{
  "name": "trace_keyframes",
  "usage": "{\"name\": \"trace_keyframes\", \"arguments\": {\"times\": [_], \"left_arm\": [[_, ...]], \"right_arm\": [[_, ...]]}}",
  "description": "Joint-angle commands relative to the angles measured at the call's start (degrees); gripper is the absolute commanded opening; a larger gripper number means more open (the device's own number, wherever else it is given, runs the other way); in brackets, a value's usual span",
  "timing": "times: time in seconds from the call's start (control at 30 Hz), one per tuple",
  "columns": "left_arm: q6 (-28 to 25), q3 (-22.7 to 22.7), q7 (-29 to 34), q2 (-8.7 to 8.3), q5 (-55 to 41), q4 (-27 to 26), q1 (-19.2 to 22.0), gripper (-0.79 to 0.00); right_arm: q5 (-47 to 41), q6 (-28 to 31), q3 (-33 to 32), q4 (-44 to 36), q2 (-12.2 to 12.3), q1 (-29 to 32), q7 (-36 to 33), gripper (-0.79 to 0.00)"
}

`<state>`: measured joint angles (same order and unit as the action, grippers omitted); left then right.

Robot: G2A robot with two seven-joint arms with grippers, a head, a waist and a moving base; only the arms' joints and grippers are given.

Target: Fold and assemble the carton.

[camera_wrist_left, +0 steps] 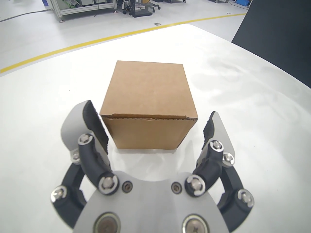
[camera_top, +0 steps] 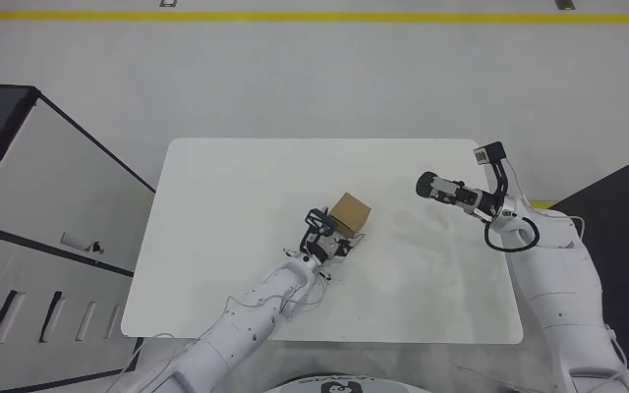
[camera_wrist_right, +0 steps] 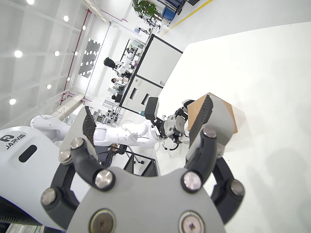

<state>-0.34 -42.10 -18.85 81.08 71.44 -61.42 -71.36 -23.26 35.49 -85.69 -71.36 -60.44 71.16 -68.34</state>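
A small brown carton [camera_top: 351, 211] stands closed as a cube near the middle of the white table [camera_top: 246, 187]. In the left wrist view the carton [camera_wrist_left: 148, 103] sits just ahead of my left gripper [camera_wrist_left: 155, 127], whose fingers are open on either side of its near face, one pad [camera_wrist_left: 93, 120] close to the carton's edge. In the top view my left gripper [camera_top: 327, 234] is right beside the carton. My right gripper [camera_top: 425, 184] hangs open over the table's right part, apart from the carton [camera_wrist_right: 229, 116], with nothing between its fingers [camera_wrist_right: 201, 120].
A grey cabinet [camera_top: 49, 196] stands left of the table. A dark panel [camera_top: 600, 196] is at the right edge. A yellow line [camera_top: 314, 17] runs across the floor beyond the table. Bare table surface lies around the carton.
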Motion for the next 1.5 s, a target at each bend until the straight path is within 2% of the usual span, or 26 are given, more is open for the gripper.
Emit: {"name": "trace_keyframes", "arguments": {"times": [0.0,0.27,0.3,0.37,0.4,0.43,0.5,0.53,0.67,0.8,1.0,1.27,1.47], "left_arm": [[-0.11,0.11,-0.35,0.32,-0.35,0.86,0.34,0.000],[-0.49,0.55,-1.23,1.40,-1.04,3.39,1.38,0.000],[-0.48,0.57,-1.33,1.49,-1.01,3.65,1.48,-0.022],[-0.39,0.56,-1.49,1.69,-1.03,3.99,1.59,-0.114],[-0.36,0.53,-1.57,1.77,-1.04,4.15,1.63,-0.203],[-0.33,0.50,-1.66,1.85,-1.05,4.29,1.65,-0.403],[-0.17,0.38,-1.79,1.97,-0.99,4.54,1.67,-0.603],[-0.13,0.30,-1.87,2.02,-0.97,4.59,1.62,-0.785],[-0.19,-0.10,-1.83,2.02,-0.42,4.22,1.28,-0.785],[-0.54,-0.94,-1.13,1.63,0.79,1.67,0.46,-0.785],[-3.80,-3.74,3.18,0.06,3.04,-6.30,-1.90,-0.785],[-9.76,-9.25,14.74,-2.63,4.97,-22.25,-7.06,-0.785],[-10.14,-9.55,15.88,-2.83,5.56,-23.47,-7.44,-0.785]], "right_arm": [[0.00,0.00,0.00,0.00,0.00,0.00,0.00,0.000],[0.00,0.00,0.00,0.00,0.00,0.00,0.00,0.000],[0.00,0.00,0.00,0.00,0.00,0.00,0.00,0.000],[0.00,0.00,0.00,0.00,0.00,0.00,0.00,0.000],[0.00,0.00,0.00,0.00,0.00,0.00,0.00,0.000],[0.00,0.00,0.00,0.00,0.00,0.00,0.00,0.000],[0.00,0.00,0.00,0.00,0.00,0.00,0.00,0.000],[0.00,0.00,0.00,0.00,0.00,0.00,0.00,0.000],[0.00,0.00,0.00,0.00,0.00,0.00,0.00,0.000],[0.00,0.00,0.00,0.00,0.00,0.00,0.00,0.000],[0.00,0.00,0.00,0.00,0.00,0.00,0.00,0.000],[0.00,0.00,0.00,0.00,0.00,0.00,0.00,0.000],[0.00,0.00,0.00,0.00,0.00,0.00,0.00,0.000]]}}
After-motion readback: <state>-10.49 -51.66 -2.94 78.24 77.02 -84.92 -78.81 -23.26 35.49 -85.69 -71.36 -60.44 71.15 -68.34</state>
